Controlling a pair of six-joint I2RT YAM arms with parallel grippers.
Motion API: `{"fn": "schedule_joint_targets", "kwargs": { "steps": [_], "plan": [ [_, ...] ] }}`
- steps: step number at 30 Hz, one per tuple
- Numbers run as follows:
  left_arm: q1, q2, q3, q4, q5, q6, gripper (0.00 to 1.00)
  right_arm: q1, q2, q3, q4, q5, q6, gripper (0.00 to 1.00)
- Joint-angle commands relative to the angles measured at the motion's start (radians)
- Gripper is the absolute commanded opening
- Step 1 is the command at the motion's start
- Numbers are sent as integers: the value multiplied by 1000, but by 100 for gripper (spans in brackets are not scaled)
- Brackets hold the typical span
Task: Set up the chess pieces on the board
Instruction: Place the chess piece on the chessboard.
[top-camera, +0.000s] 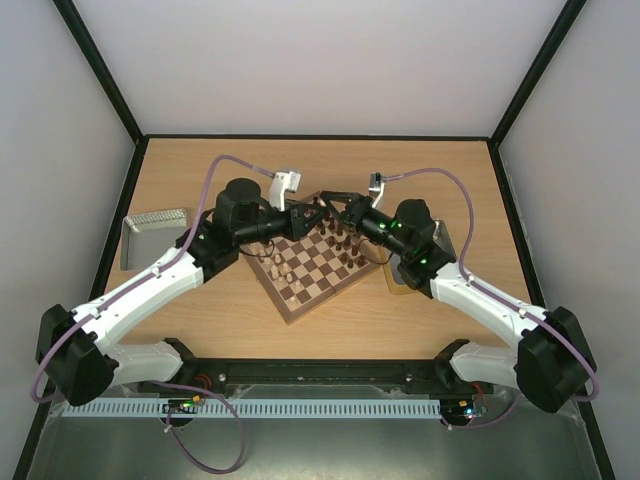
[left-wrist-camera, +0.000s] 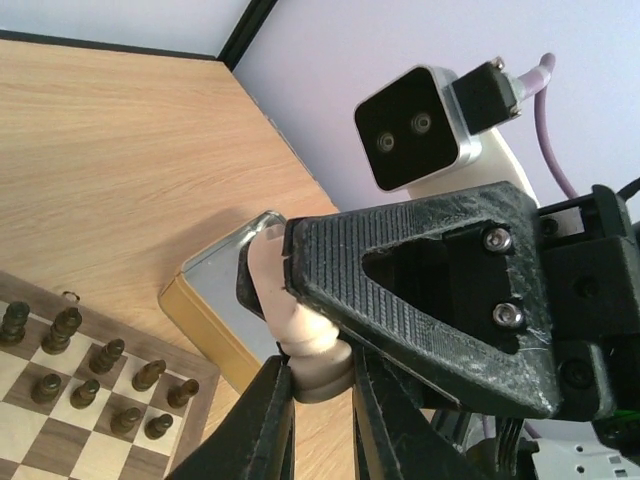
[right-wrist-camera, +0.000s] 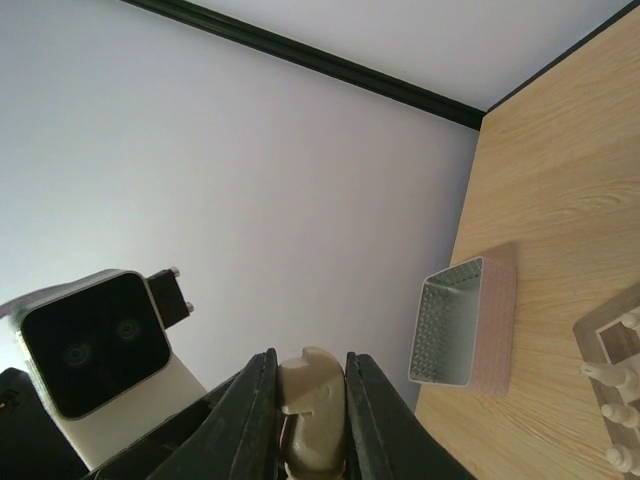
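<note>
A cream knight-shaped chess piece (left-wrist-camera: 315, 340) hangs in the air between both grippers, over the far corner of the board (top-camera: 318, 285). My left gripper (left-wrist-camera: 320, 368) is shut on its round base. My right gripper (right-wrist-camera: 308, 365) is shut on its head (right-wrist-camera: 310, 385), and one of its black fingers (left-wrist-camera: 420, 290) crosses the left wrist view. In the top view the two grippers meet tip to tip, left (top-camera: 318, 208) and right (top-camera: 345, 208). Cream chess pieces (top-camera: 275, 262) stand along the board's left side, dark ones (top-camera: 345, 240) on its right.
A metal tin (top-camera: 155, 222) with a textured inside lies at the table's left edge. A second tin (left-wrist-camera: 215, 300) sits just past the board's right corner, under my right arm. The enclosure walls stand close on both sides.
</note>
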Motion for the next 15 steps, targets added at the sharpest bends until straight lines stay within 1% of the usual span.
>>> {"fn": "schedule_joint_targets", "kwargs": {
  "steps": [1,4,7,8,9,12,15],
  "plan": [
    [5,-15,-18,34,-20,129,4,29,-46,30,-46,-125,-74,19],
    [6,-26,-18,-1,-14,203,3,29,-64,65,-149,-109,-136,26],
    [7,-32,-4,-60,4,318,2,24,-88,129,-319,-82,-249,42],
    [8,-32,0,-75,6,348,3,21,-99,146,-384,-69,-285,46],
    [9,-32,4,-89,15,374,2,14,-108,155,-414,-64,-311,49],
    [11,-39,-4,-87,100,433,3,-15,-130,182,-511,-93,-405,57],
    [11,-48,-6,-83,175,483,2,-39,-142,211,-625,-125,-505,60]
  ]
}}
